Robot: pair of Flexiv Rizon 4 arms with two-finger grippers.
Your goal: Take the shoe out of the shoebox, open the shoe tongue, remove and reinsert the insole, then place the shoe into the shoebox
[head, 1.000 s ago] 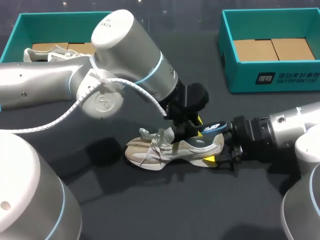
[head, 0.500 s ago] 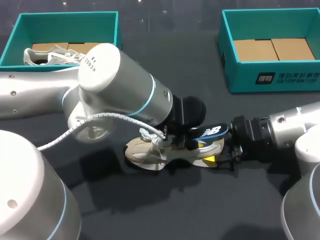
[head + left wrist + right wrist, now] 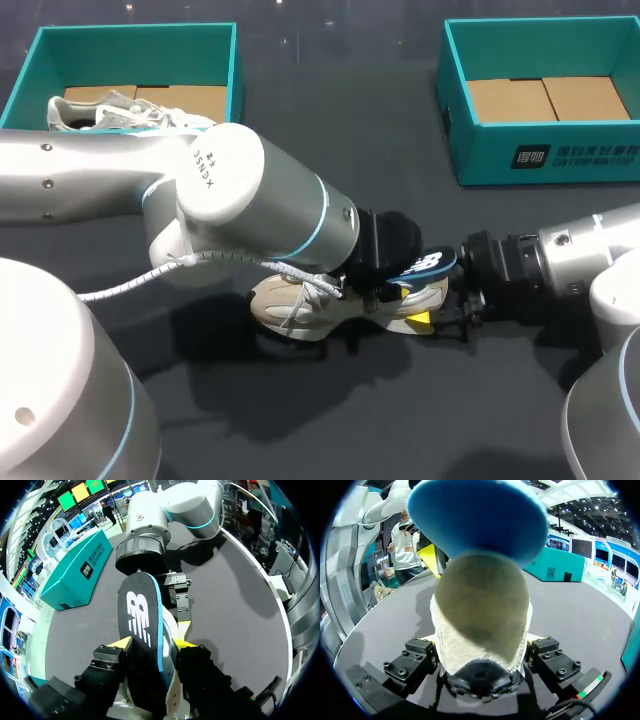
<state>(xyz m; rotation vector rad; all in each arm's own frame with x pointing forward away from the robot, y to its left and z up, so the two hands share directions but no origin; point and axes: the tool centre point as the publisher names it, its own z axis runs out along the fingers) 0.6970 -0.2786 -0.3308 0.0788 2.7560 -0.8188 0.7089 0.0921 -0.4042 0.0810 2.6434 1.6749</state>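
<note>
A cream sneaker point(image 3: 300, 303) lies on its sole mid-table, toe toward my left. A dark blue insole point(image 3: 422, 264) sticks up and out over its heel. My left arm covers the shoe's opening, so its gripper is partly hidden in the head view. In the left wrist view my left gripper point(image 3: 152, 642) is shut on the insole point(image 3: 140, 625), with a yellow tip pressing each side. My right gripper point(image 3: 432, 306) comes in from the right and is shut on the heel. The right wrist view shows the heel point(image 3: 480, 615) filling the gap in the right gripper point(image 3: 481, 647), with the insole point(image 3: 475, 515) above.
A teal shoebox point(image 3: 232, 62) at the back left holds a second sneaker point(image 3: 115, 110). Another teal shoebox point(image 3: 545, 158) stands at the back right with only cardboard in its bottom. The dark table point(image 3: 400, 420) runs bare in front of the shoe.
My left arm's wrist has swung down and lower over the shoe, and the insole has sunk slightly toward the heel. The right arm and the shoe have stayed put.
</note>
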